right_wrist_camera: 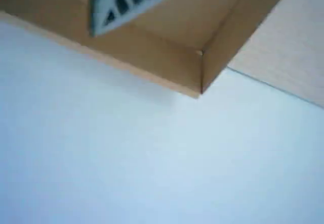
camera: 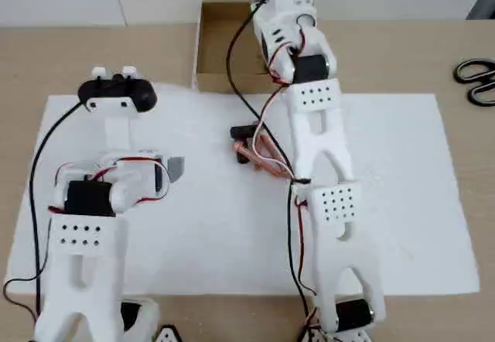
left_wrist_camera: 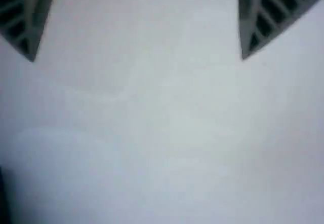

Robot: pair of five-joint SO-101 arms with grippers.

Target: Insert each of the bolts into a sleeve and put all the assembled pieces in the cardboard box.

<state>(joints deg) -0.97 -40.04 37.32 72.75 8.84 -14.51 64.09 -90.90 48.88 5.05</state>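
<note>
White padded sheet (camera: 216, 234) is covering most of the wooden surface (camera: 77, 56), and two white arms are standing at its near edge. The left fingers (camera: 174, 168) are hanging low over a bare patch of the sheet, on its left half. In the left wrist view they are spreading wide apart, with nothing between them.

Farther in, near the sheet's middle, a small dark piece (camera: 243, 131) is lying just beside the right arm (camera: 313, 125), well apart from the left fingers. A coppery-pink tangle (camera: 249, 155) is sitting next to it. Both are too small to tell whether they are bolts, sleeves or cable, so no count of bolts or sleeves can be given.

Beyond that, the right arm is stretching across the sheet's far edge to the one cardboard box (camera: 199, 40), and its upper links are hiding the box's right part from above. The right wrist view is looking down on a near corner of the box, where the sheet is meeting its wall. Whether that arm's grip is wide or narrow cannot be told.

One pair of black scissors (camera: 476, 80) is lying on the bare wood at the far right.
</note>
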